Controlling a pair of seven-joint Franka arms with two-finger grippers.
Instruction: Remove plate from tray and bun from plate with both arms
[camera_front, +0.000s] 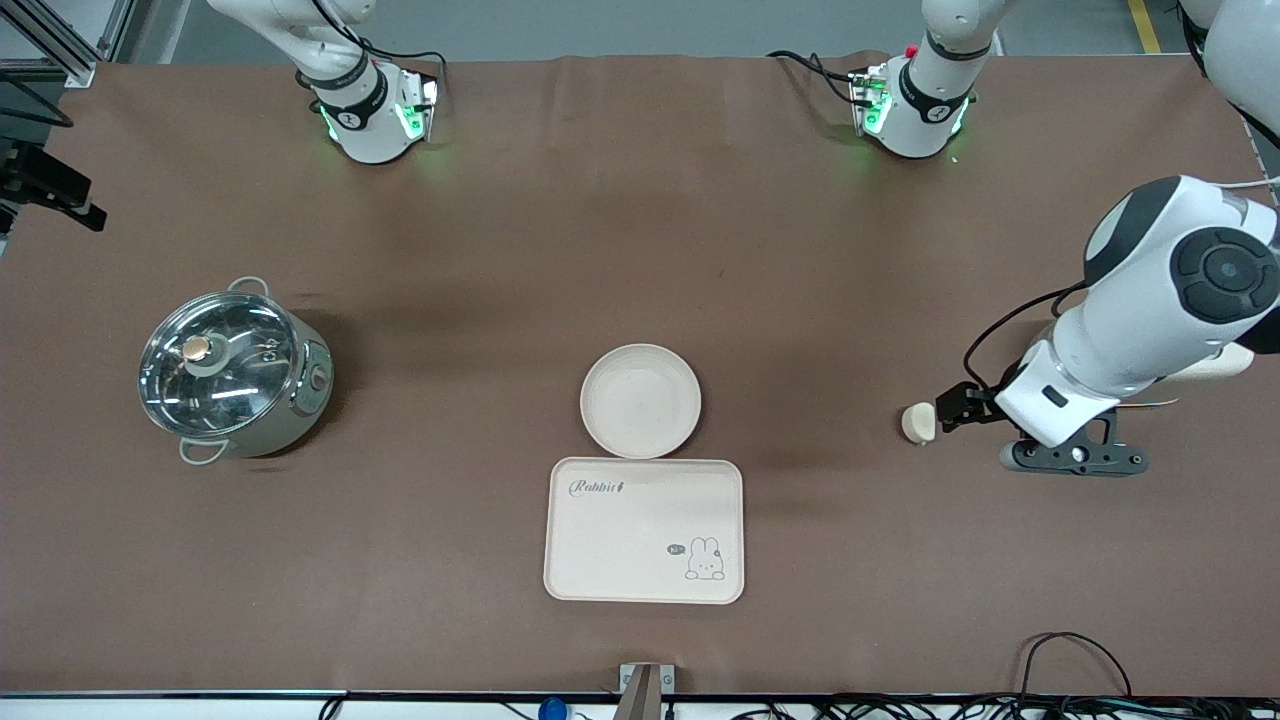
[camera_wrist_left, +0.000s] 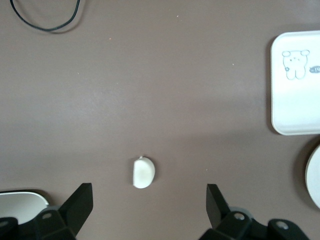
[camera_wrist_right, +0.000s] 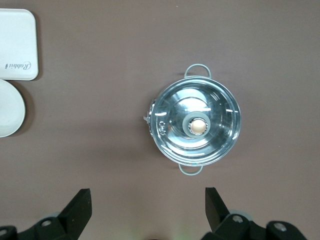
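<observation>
The round cream plate (camera_front: 640, 400) lies mid-table, touching the edge of the rabbit tray (camera_front: 645, 530) that is farther from the front camera. The bun (camera_front: 918, 422) lies on the brown table toward the left arm's end. My left gripper (camera_front: 1075, 457) hangs over the table beside the bun, open and empty. In the left wrist view the bun (camera_wrist_left: 144, 172) lies just ahead of the open left gripper (camera_wrist_left: 150, 202), and the plate's rim (camera_wrist_left: 314, 176) and the tray (camera_wrist_left: 297, 100) show at the edge. My right gripper (camera_wrist_right: 148, 207) is open and empty, high over the table; it shows at the left edge of the front view.
A steel pot with a glass lid (camera_front: 235, 375) stands toward the right arm's end and shows in the right wrist view (camera_wrist_right: 196, 126). A cream-white object (camera_front: 1215, 365) lies partly hidden under the left arm. A black cable (camera_wrist_left: 47, 17) lies on the table.
</observation>
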